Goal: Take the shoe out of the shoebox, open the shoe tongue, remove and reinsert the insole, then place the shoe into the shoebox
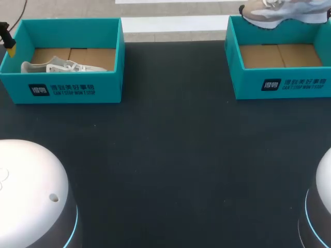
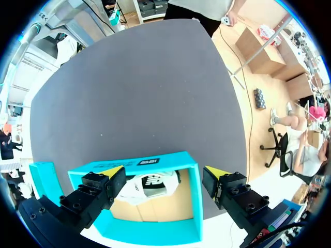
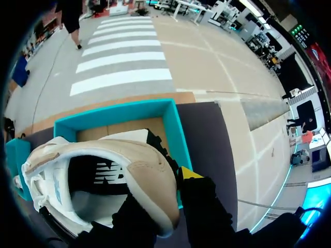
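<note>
Head view: pinching shoe (image 1: 282, 13) above right shoebox (image 1: 279, 85) with right claw (image 3: 165, 191); holding left claw (image 2: 164, 172) spread over left shoebox (image 2: 170, 157). Apparently done: taking out. Remaining: tongue, insole, putting back.

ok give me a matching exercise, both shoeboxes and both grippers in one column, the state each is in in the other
Things
1. left shoebox
2. right shoebox
3. left gripper
4. right gripper

States
A. shut on the beige shoe, held above a box's far rim
B. white shoe lying inside
C. open, above a box
D. bare cardboard floor showing, no shoe inside

Pairs: 1-B, 2-D, 3-C, 4-A
</note>
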